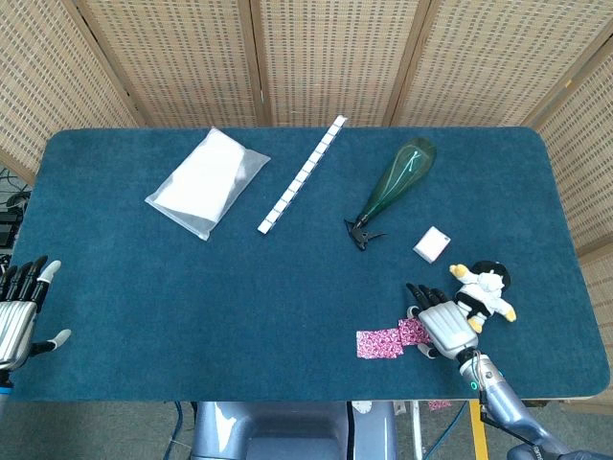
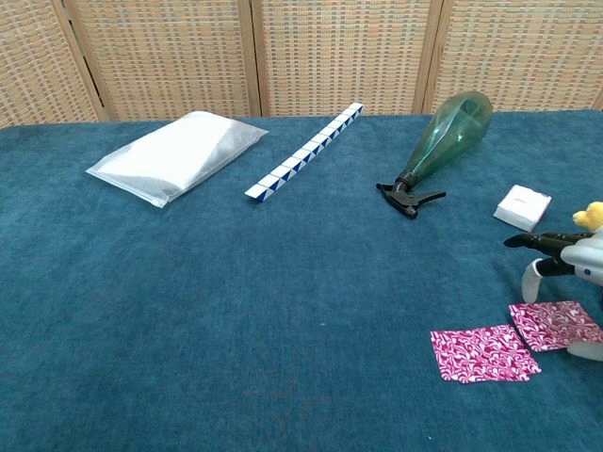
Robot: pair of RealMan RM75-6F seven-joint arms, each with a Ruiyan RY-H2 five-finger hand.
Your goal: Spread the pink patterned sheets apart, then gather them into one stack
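We see two pink patterned sheets lying flat on the blue cloth near the front edge of the table, on the right side. The left sheet (image 2: 484,353) is a small square with a magenta ground and a white swirling pattern; it lies a little turned, so its edges do not run parallel with the table edge. The right sheet (image 2: 554,325) has the same colour and pattern, and it sits slightly further back. In the chest view their near corners almost meet, and we cannot tell if they touch. In the head view the left sheet (image 1: 379,343) and the right sheet (image 1: 412,333) look side by side.
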